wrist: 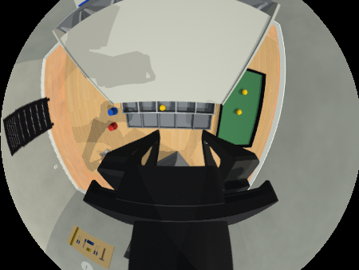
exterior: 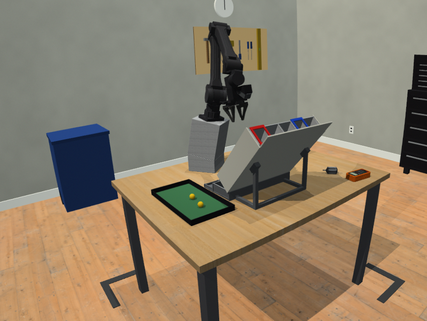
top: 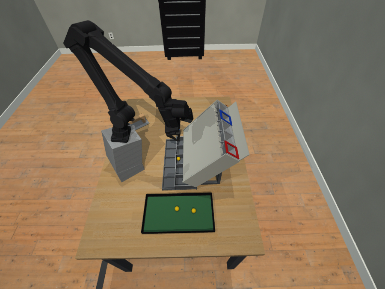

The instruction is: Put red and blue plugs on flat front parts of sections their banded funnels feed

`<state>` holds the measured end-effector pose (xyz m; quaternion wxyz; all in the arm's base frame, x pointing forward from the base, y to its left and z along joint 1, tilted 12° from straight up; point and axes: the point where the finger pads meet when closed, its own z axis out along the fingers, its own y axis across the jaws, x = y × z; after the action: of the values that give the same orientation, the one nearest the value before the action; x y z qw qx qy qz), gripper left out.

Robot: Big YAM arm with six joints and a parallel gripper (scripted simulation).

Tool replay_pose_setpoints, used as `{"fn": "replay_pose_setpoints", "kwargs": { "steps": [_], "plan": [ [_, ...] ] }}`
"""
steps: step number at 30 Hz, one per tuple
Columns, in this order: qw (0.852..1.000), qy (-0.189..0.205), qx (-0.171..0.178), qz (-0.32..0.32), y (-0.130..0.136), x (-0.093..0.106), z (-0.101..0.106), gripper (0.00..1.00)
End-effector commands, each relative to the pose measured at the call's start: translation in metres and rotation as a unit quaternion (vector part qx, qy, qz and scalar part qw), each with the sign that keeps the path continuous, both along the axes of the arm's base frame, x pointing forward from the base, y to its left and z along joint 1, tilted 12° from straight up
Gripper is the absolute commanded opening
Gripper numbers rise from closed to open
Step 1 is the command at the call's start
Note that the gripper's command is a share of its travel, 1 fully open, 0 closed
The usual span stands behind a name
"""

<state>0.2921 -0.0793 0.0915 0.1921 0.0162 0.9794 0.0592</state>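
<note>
From the top view, the pincer (top: 175, 138) (exterior: 238, 120) (wrist: 180, 133) hangs over the far end of the compartment rack (top: 170, 140) (exterior: 208, 186) (wrist: 167, 128), the plugs hidden from sight. A marble (top: 178, 158) (wrist: 162, 108) sits in its middle section. The green tray (top: 177, 232) (exterior: 171, 208) (wrist: 262, 101) lies toward the near edge of the counter (top: 124, 242) (exterior: 207, 241) (wrist: 77, 80), holding two marbles. The red band (top: 227, 148) (exterior: 257, 127) is nearer that edge than the blue band (top: 221, 116) (exterior: 297, 119) (wrist: 83, 2).

In the exterior view, the pincer is released, its fingers apart with nothing between them. An orange meter (exterior: 357, 174) rests by the counter's right corner.

In the wrist view, the blue plug (wrist: 112, 111) and red plug (wrist: 112, 126) stand on the counter, left of the rack, off its flat fronts.
</note>
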Motion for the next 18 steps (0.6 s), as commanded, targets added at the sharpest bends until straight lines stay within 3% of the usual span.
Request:
{"fn": "replay_pose_setpoints", "kwargs": {
  "steps": [1,13,15,16,17,18],
  "plan": [
    [0.999,-0.041,-0.007,-0.015,0.011,0.003,0.005,0.56],
    [0.995,-0.100,-0.005,-0.023,0.058,-0.030,-0.023,0.56],
    [0.995,-0.100,-0.005,-0.023,0.058,-0.030,-0.023,0.56],
    [0.991,-0.130,-0.010,-0.022,0.056,-0.012,0.003,0.56],
    [0.994,-0.107,-0.006,-0.023,0.061,-0.031,-0.023,0.56],
    [0.994,-0.106,-0.005,-0.023,0.063,-0.034,-0.026,0.56]
  ]
}}
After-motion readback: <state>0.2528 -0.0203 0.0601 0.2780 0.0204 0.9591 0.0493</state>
